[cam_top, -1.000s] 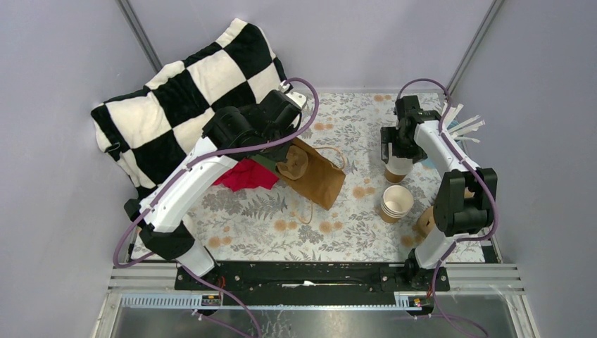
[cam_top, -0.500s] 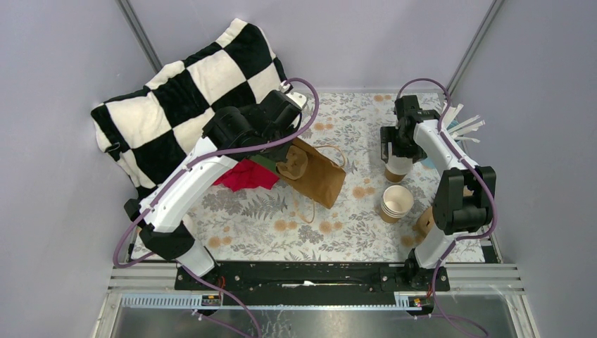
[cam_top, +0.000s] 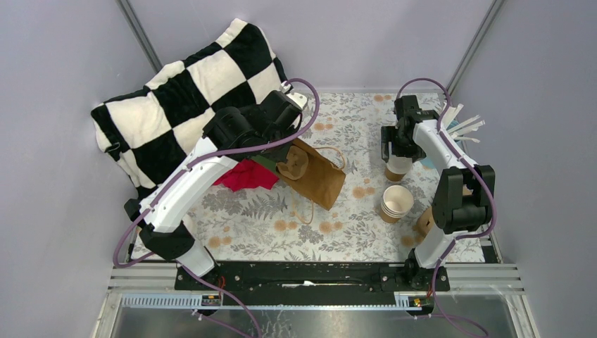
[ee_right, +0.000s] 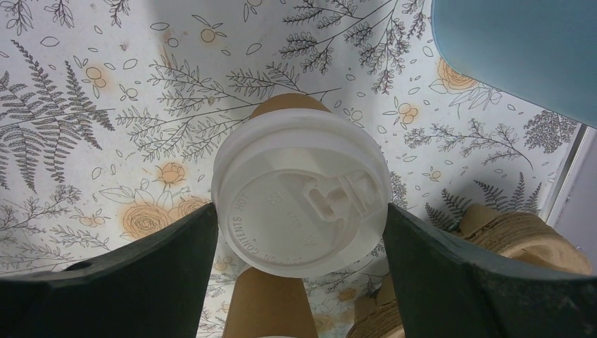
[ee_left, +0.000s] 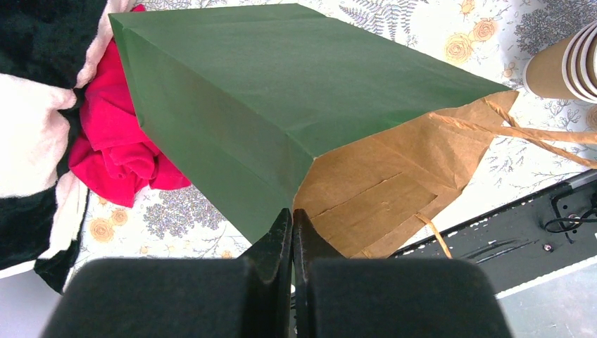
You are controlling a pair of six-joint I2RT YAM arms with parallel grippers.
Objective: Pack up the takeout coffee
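Right gripper (ee_right: 299, 222) grips the takeout coffee (cam_top: 396, 167) by its lid (ee_right: 303, 211), far right. Left gripper (ee_left: 292, 225) is clenched on the paper bag (ee_left: 281, 91) rim. Risk: squeeze pressure could pop the lid off, dropping the cup.

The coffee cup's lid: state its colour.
White; the lid shows best in the right wrist view.

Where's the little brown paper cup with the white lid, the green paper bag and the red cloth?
Brown paper cup with white lid (ee_right: 301, 211): right wrist view, lid's middle.
Green paper bag (ee_left: 281, 84): left wrist view, green side.
Red cloth (ee_left: 112, 155): left wrist view, its folds.
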